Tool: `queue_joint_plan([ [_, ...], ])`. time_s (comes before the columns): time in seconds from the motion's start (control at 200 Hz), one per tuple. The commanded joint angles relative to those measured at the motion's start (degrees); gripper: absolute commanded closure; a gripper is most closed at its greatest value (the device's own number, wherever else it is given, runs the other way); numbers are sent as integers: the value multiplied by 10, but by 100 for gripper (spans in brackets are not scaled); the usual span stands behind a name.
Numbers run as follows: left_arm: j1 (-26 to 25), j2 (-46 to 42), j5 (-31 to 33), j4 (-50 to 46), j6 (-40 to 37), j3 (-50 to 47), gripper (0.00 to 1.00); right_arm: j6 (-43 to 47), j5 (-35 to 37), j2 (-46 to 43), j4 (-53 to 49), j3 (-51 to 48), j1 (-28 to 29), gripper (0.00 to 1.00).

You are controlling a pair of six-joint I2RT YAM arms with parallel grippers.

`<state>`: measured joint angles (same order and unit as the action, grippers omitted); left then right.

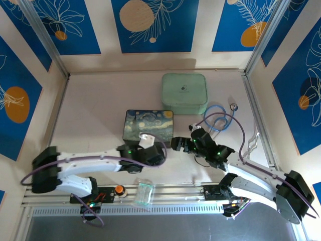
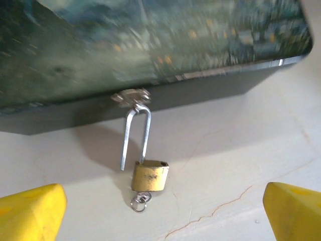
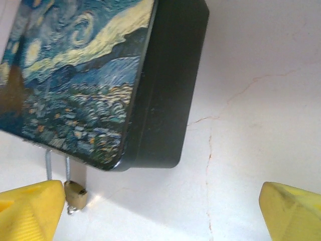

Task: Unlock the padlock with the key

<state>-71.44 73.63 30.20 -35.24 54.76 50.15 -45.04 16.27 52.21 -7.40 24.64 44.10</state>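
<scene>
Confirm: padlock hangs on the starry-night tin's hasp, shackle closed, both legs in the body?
Wrong on the shackle: the left wrist view shows the padlock hanging on the hasp of the starry-night tin, but one shackle leg sits free of the body.

Starry-night tin (image 1: pixel 148 124) mid-table; mint case (image 1: pixel 184 93) behind; clear plastic piece (image 1: pixel 144 193) at near edge.

White, smooth link shells between bulky black joint housings on left arm (image 1: pixel 95 163) and right arm (image 1: pixel 256 176), with small green indicator lights near the wrist ends and black base blocks carrying short coloured wires. Thin purple cable (image 1: pixel 100 157) along each arm, looping free at shoulder and wrist. Bright yellow, matte, blunt wedge-shaped fingertips (image 2: pixel 32 211) on left gripper (image 2: pixel 164 213) and right gripper (image 3: pixel 163 213); black gripper bodies behind them.
</scene>
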Motion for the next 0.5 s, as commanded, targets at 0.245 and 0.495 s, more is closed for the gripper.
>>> queue_joint_plan([
  [0.245,225,-227,-182,118,-72,-136,1,-93,73,51,-64,54,177,15],
  [0.495,273,-252,-193,127,-81,-167,3,-71,76,263,-35,184,243,28],
])
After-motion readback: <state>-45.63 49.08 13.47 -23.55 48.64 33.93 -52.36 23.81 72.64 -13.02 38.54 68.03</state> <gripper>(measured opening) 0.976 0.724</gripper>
